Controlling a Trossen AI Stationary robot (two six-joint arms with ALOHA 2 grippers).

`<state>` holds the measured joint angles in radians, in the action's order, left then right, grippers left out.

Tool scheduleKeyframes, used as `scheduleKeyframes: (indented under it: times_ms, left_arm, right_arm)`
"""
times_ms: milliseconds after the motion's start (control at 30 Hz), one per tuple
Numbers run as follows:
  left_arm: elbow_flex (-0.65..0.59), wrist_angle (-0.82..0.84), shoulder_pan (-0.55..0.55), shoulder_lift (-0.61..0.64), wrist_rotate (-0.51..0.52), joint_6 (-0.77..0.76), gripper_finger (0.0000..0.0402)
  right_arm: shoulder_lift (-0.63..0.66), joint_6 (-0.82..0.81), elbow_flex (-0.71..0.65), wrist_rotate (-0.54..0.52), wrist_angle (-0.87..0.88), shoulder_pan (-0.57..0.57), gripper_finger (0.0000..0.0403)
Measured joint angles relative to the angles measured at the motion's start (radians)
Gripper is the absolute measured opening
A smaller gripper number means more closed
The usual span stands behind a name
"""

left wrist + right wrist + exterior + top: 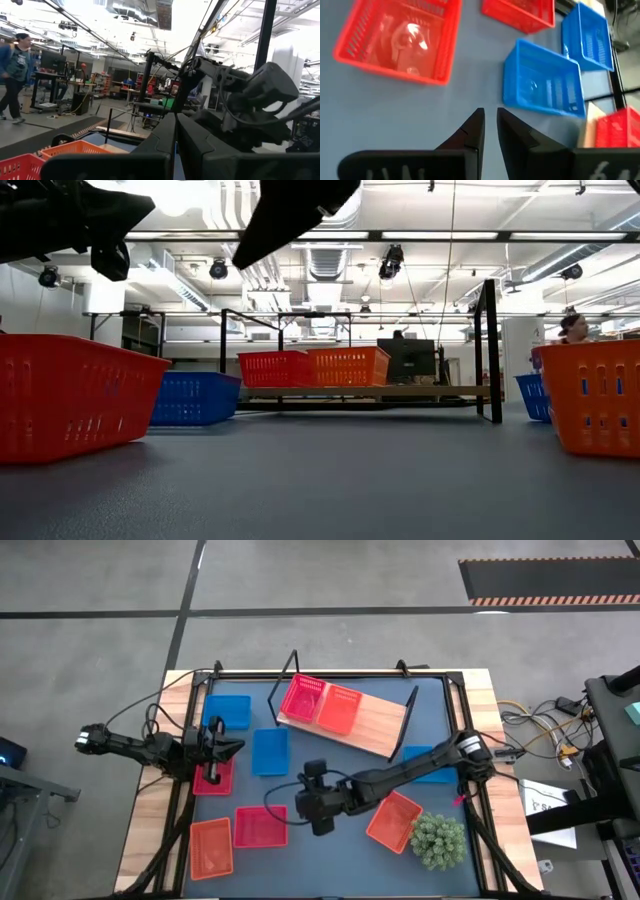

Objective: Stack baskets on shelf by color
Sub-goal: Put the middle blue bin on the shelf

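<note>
The wooden shelf (375,725) stands at the table's far middle, with a red basket (303,698) and an orange basket (340,708) side by side on its left part (272,368) (345,366). Loose on the table lie blue baskets (228,711) (270,751) (432,762), red ones (213,776) (261,827) and orange ones (211,847) (394,821). My left gripper (234,747) (176,137) is shut and hovers level over the left red basket's far edge. My right gripper (303,806) (490,125) hangs above bare table between a red (400,37) and a blue basket (542,85), its fingers a narrow gap apart.
A green spiky plant (438,840) stands at the near right corner beside an orange basket. The shelf's right half (385,730) is bare wood. Black wire frames (290,670) rise at its ends. A person (15,70) walks in the room beyond.
</note>
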<state>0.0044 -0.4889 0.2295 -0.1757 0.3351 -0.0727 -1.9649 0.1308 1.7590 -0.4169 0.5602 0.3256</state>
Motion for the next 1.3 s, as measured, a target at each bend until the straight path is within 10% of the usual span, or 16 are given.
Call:
scheduleKeyframes:
  times_ms: [733, 1300]
  left_arm:
    - [0.000, -0.002, 0.000, -0.011, 0.001, -0.001, 0.0000]
    - [0.000, -0.001, 0.000, -0.012, 0.001, -0.001, 0.0000]
  right_arm:
    - [0.108, 0.250, -0.575, 0.129, -0.992, 0.001, 0.0043]
    - [0.110, 0.046, -0.523, 0.129, -0.810, -0.076, 0.0116]
